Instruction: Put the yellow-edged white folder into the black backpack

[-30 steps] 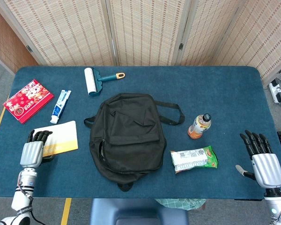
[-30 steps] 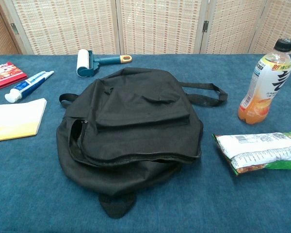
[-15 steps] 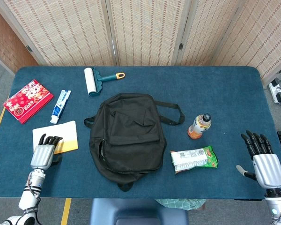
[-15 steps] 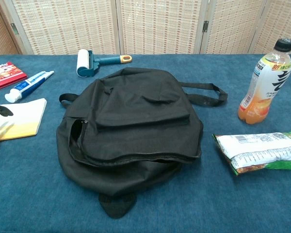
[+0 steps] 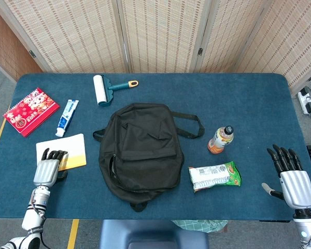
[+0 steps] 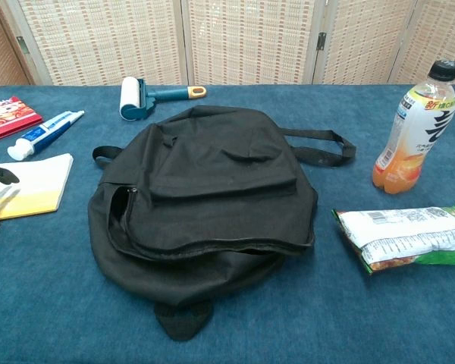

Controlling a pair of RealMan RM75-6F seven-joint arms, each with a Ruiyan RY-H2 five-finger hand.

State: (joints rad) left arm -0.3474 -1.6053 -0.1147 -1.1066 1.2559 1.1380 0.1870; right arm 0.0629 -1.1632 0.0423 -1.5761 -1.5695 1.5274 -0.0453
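The yellow-edged white folder (image 5: 67,148) lies flat on the blue table, left of the black backpack (image 5: 140,150). My left hand (image 5: 47,170) rests with its dark fingers on the folder's near left part; its thumb sits by the near edge. In the chest view only the fingertips (image 6: 0,174) show on the folder (image 6: 34,186). The backpack (image 6: 205,197) lies flat in the middle, with its side zip gaping on the left. My right hand (image 5: 293,179) hovers with fingers spread at the table's front right edge and holds nothing.
A red notebook (image 5: 31,110) and a toothpaste tube (image 5: 67,117) lie behind the folder. A lint roller (image 5: 106,87) sits at the back. An orange drink bottle (image 5: 221,139) and a snack packet (image 5: 215,176) are right of the backpack.
My left hand has come down onto the folder's near left part. Folder, backpack and right hand stay put.
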